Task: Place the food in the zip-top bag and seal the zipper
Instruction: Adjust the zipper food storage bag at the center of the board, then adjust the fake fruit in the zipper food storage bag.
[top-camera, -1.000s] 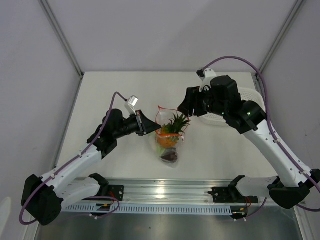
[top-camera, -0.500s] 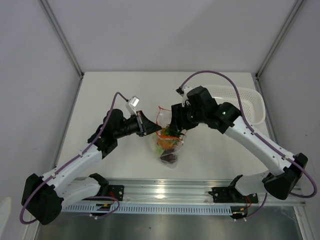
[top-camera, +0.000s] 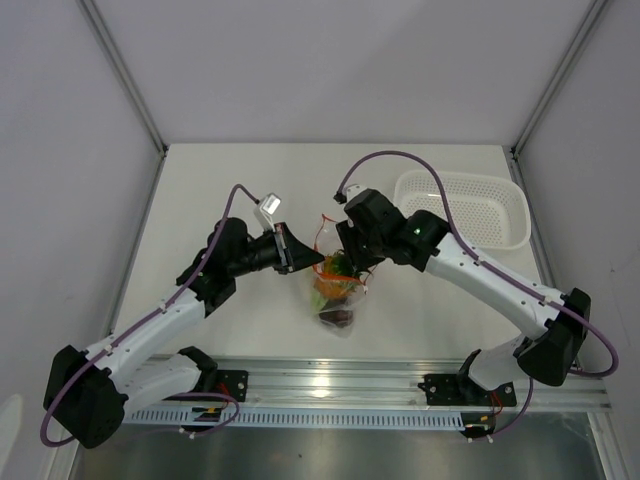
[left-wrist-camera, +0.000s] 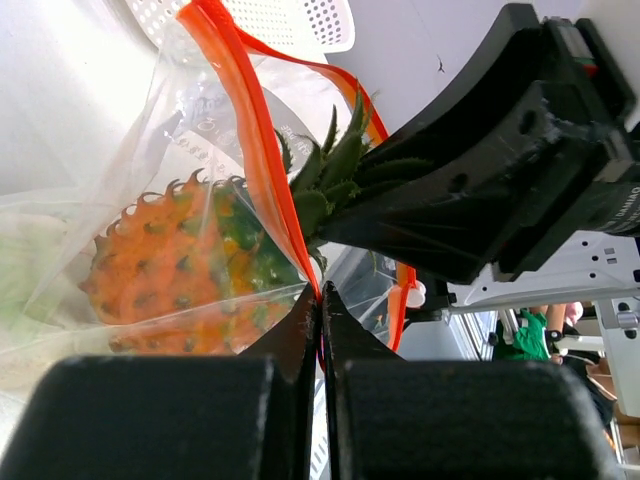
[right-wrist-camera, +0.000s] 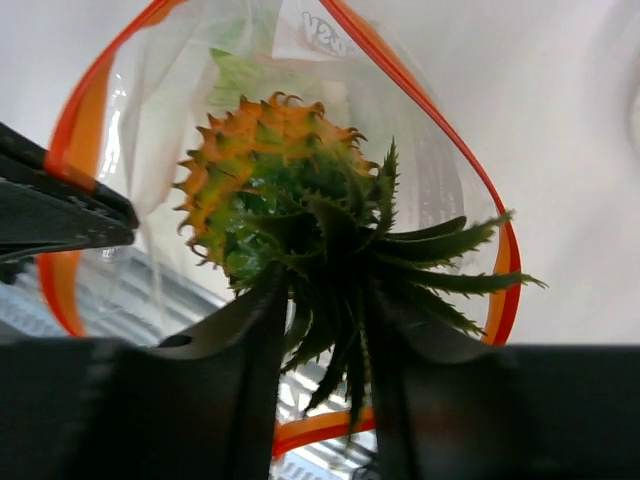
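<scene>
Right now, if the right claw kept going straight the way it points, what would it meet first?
The pineapple. Its green crown lies between the fingers of the right claw, and the orange body sits just beyond, inside the open zip-top bag. Whether they touch yet is unclear.

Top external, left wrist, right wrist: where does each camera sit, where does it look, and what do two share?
Top external: above and behind, looking down at the table; both arms show.
Left wrist: looks along its shut fingers, pinching the zipper.
Right wrist: looks into the bag; its fingers flank the pineapple.
Shared: both wrist views show zipper and pineapple.
</scene>
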